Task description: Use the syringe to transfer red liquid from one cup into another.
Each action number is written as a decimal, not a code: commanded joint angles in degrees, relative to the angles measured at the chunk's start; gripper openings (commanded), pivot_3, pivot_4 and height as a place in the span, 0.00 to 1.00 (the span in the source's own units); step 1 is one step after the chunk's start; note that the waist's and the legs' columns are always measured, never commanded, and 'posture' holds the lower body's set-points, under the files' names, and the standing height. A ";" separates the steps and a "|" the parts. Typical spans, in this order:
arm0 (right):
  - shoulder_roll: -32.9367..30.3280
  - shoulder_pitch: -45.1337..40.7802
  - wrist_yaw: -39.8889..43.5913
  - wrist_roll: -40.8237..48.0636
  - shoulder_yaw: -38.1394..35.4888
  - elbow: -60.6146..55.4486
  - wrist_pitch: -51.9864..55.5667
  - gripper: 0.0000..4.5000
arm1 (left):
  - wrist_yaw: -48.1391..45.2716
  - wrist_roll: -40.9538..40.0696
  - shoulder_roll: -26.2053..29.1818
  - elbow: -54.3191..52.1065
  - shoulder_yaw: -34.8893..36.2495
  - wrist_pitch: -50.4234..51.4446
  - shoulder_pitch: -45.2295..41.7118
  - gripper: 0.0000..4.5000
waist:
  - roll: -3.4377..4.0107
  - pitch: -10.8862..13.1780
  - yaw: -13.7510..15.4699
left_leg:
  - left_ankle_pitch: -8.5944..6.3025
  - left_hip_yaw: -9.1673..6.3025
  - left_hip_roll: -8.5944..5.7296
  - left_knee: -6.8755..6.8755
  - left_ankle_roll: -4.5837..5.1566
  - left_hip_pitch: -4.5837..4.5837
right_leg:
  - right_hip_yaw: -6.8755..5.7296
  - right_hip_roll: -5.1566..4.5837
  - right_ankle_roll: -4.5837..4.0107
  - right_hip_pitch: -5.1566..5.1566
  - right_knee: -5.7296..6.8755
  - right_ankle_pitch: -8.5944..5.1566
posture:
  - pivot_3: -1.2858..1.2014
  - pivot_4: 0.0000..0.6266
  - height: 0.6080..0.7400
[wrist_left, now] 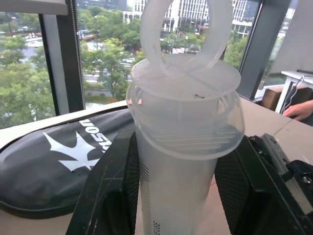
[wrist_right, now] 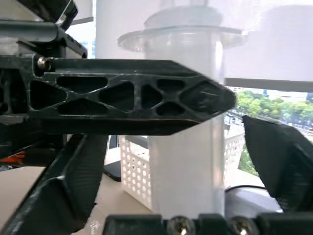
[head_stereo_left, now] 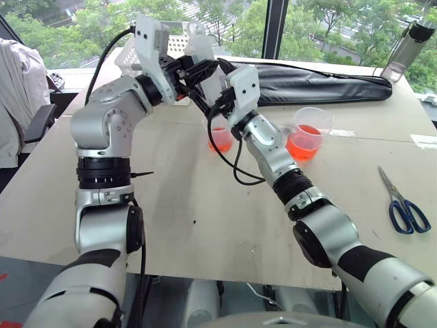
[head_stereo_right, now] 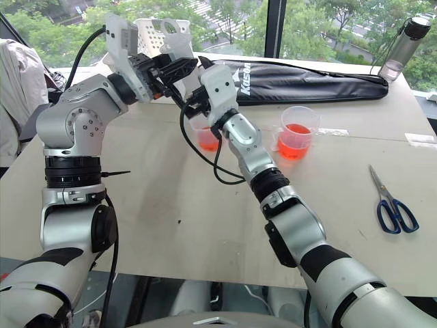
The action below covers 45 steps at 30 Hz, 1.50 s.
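Near the top centre of the frame, the left gripper (wrist_left: 176, 196) pinches the syringe (wrist_left: 181, 147) by its barrel, upright above the table (head_stereo_left: 205, 225). The right gripper (wrist_right: 181, 161) stands spread around the same barrel, not squeezing. Both the narrower cup (head_stereo_left: 220, 139) and the wider cup (head_stereo_left: 305, 140) hold red liquid (head_stereo_left: 302, 145). The barrel looks empty, so I judge a further draw or the finish remains.

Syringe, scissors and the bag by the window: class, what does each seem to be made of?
Syringe: translucent, frosted plastic; the window glows through it.
Scissors: bare metal blades, glossy blue handles, probably plastic.
Bag: black, creased, faintly shiny, probably woven synthetic fabric.
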 commanded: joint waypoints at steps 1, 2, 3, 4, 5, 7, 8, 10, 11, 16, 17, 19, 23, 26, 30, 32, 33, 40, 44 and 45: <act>2.85 0.79 1.57 0.36 0.05 -7.76 3.70 1.00 | 1.00 -1.11 0.20 0.72 2.69 -1.32 -1.71 0.34 | 0.00 0.00 0.02 | 0.00 -0.01 0.00 0.00 0.00 0.00 | 0.00 0.00 0.00 0.00 0.00 0.00 | 0.52 0.24 0.88; 1.89 1.98 2.42 0.53 0.19 -10.24 5.38 1.00 | 1.26 -1.36 0.23 1.00 3.07 -1.16 -1.71 0.34 | 0.00 0.00 0.01 | 0.00 0.00 0.00 0.00 0.00 0.00 | 0.00 0.00 0.00 0.00 0.00 0.00 | 0.52 0.24 0.88; 0.10 4.29 5.52 1.84 0.91 -15.15 8.25 1.00 | 1.75 -1.96 0.22 1.55 3.97 -0.65 -1.80 0.34 | -0.01 -0.01 0.06 | 0.00 -0.01 0.00 0.00 0.00 -0.01 | 0.00 0.00 0.00 0.00 0.00 0.00 | 0.52 0.24 0.88; -1.41 6.44 7.66 2.86 1.39 -19.74 10.82 1.00 | 2.23 -2.60 0.22 2.02 4.83 -0.05 -1.88 0.34 | -0.01 -0.01 0.12 | 0.00 -0.01 0.00 -0.01 0.00 0.00 | -0.01 0.00 0.00 0.01 -0.01 0.00 | 0.52 0.24 0.88; -3.28 8.95 9.49 3.68 1.71 -24.98 13.90 1.00 | 2.72 -3.41 0.28 2.63 5.77 0.83 -2.06 0.34 | -0.01 -0.01 0.20 | 0.00 -0.02 0.00 0.00 0.00 -0.01 | -0.01 0.00 0.00 0.01 -0.01 0.00 | 0.52 0.24 0.88; -6.50 13.33 12.32 5.10 2.07 -34.21 19.12 1.00 | 3.40 -4.78 0.66 3.31 7.32 2.41 -2.24 0.34 | -0.01 -0.01 0.43 | 0.00 -0.06 0.00 0.02 -0.01 -0.07 | -0.04 0.00 0.01 0.01 -0.02 0.00 | 0.52 0.24 0.88; -7.96 15.28 13.15 5.89 1.86 -38.49 21.60 1.00 | 3.83 -5.43 0.94 3.73 8.16 3.35 -2.39 0.34 | -0.02 0.00 0.52 | 0.00 -0.06 0.00 0.03 -0.01 -0.11 | -0.06 -0.01 0.01 0.01 -0.02 0.00 | 0.52 0.24 0.88; -11.60 19.73 14.83 8.80 0.94 -48.23 26.95 1.00 | 4.79 -7.87 2.00 5.04 10.80 7.19 -3.04 0.34 | -0.02 0.00 0.62 | 0.00 -0.06 0.00 0.10 0.00 -0.14 | -0.06 -0.01 0.01 0.01 -0.04 0.00 | 0.52 0.24 0.88; -13.46 21.67 15.58 10.21 0.39 -52.40 29.34 1.00 | 5.19 -8.92 2.79 5.70 11.93 9.19 -3.34 0.34 | -0.02 0.00 0.61 | -0.01 -0.07 0.00 0.12 0.01 -0.12 | -0.07 -0.01 0.01 0.01 -0.02 0.00 | 0.52 0.24 0.88; -27.19 33.08 22.18 19.15 -3.58 -71.94 40.89 1.00 | 7.70 -13.90 10.49 13.03 17.90 25.29 -5.96 0.34 | -0.04 0.00 0.31 | -0.01 -0.19 0.00 0.08 0.02 -0.04 | -0.14 0.03 0.01 0.03 0.02 -0.01 | 0.52 0.24 0.88; -29.43 34.99 23.09 20.72 -4.46 -74.40 42.46 1.00 | 7.32 -14.28 12.21 14.14 18.00 27.92 -6.08 0.34 | -0.04 0.00 0.30 | -0.01 -0.18 0.00 0.06 0.03 -0.04 | -0.13 0.03 0.01 0.03 0.00 -0.01 | 0.52 0.24 0.88; -34.02 39.10 24.74 24.50 -6.81 -78.93 45.75 1.00 | 6.01 -14.30 15.74 15.94 17.29 32.17 -5.88 0.34 | -0.05 0.00 0.12 | -0.02 -0.16 0.00 0.05 0.04 -0.02 | -0.11 0.03 0.02 0.03 -0.02 -0.02 | 0.52 0.24 0.88; -42.50 47.73 28.70 28.48 -11.27 -84.98 49.05 1.00 | 5.14 -12.83 21.07 22.46 15.04 40.11 -7.13 0.34 | -0.11 0.02 0.52 | -0.02 -0.20 -0.01 0.04 0.04 0.03 | -0.16 0.03 0.00 0.05 0.01 -0.03 | 0.52 0.24 0.88; -48.67 55.31 32.27 28.05 -14.22 -87.87 48.73 1.00 | 0.28 -11.28 23.17 22.64 5.92 44.69 -5.15 0.34 | -0.24 0.02 1.17 | -0.03 -0.19 -0.02 0.06 0.04 0.05 | -0.14 0.02 -0.01 0.09 -0.01 -0.03 | 0.52 0.24 0.88; -51.61 61.08 32.66 29.45 -16.98 -91.04 49.22 1.00 | -3.57 -7.05 21.16 27.77 -1.63 41.91 -5.54 0.34 | -0.28 0.00 2.12 | -0.03 -0.21 -0.05 0.12 0.04 0.07 | -0.16 0.00 -0.03 0.12 0.00 -0.04 | 0.52 0.24 0.88; -52.24 63.25 32.36 29.65 -18.06 -92.25 49.43 1.00 | -5.72 -4.22 19.29 31.67 -5.45 39.52 -6.70 0.34 | -0.31 -0.01 2.22 | -0.03 -0.23 -0.05 0.16 0.05 0.06 | -0.15 0.01 -0.03 0.12 0.00 -0.04 | 0.52 0.24 0.88; -52.44 64.13 32.25 29.88 -18.55 -92.76 49.55 1.00 | -6.98 -2.68 18.34 33.57 -7.40 38.06 -7.35 0.34 | -0.33 -0.02 2.31 | -0.02 -0.23 -0.05 0.17 0.05 0.06 | -0.16 0.01 -0.03 0.13 -0.01 -0.04 | 0.52 0.24 0.88; -52.76 68.69 28.68 29.72 -20.32 -97.78 50.90 1.00 | -13.30 8.54 9.09 47.51 -16.81 25.38 -13.02 0.34 | -0.53 0.06 3.47 | -0.03 -0.24 -0.07 0.18 0.06 0.03 | -0.14 0.02 -0.03 0.15 -0.07 -0.05 | 0.52 0.24 0.88; -53.25 71.14 26.74 30.27 -21.78 -100.40 52.65 1.00 | -14.34 12.55 7.32 52.24 -17.23 21.61 -14.38 0.45 | -0.55 0.04 3.02 | -0.03 -0.26 -0.10 0.20 0.06 0.04 | -0.14 0.01 -0.03 0.19 -0.07 -0.04 | 0.52 0.24 0.88; -53.50 72.31 26.44 30.29 -22.64 -100.96 53.06 1.00 | -14.39 13.32 7.21 52.83 -17.28 21.51 -14.54 0.57 | -0.55 0.04 2.87 | -0.03 -0.25 -0.10 0.20 0.06 0.06 | -0.12 0.01 -0.03 0.20 -0.07 -0.04 | 0.52 0.24 0.88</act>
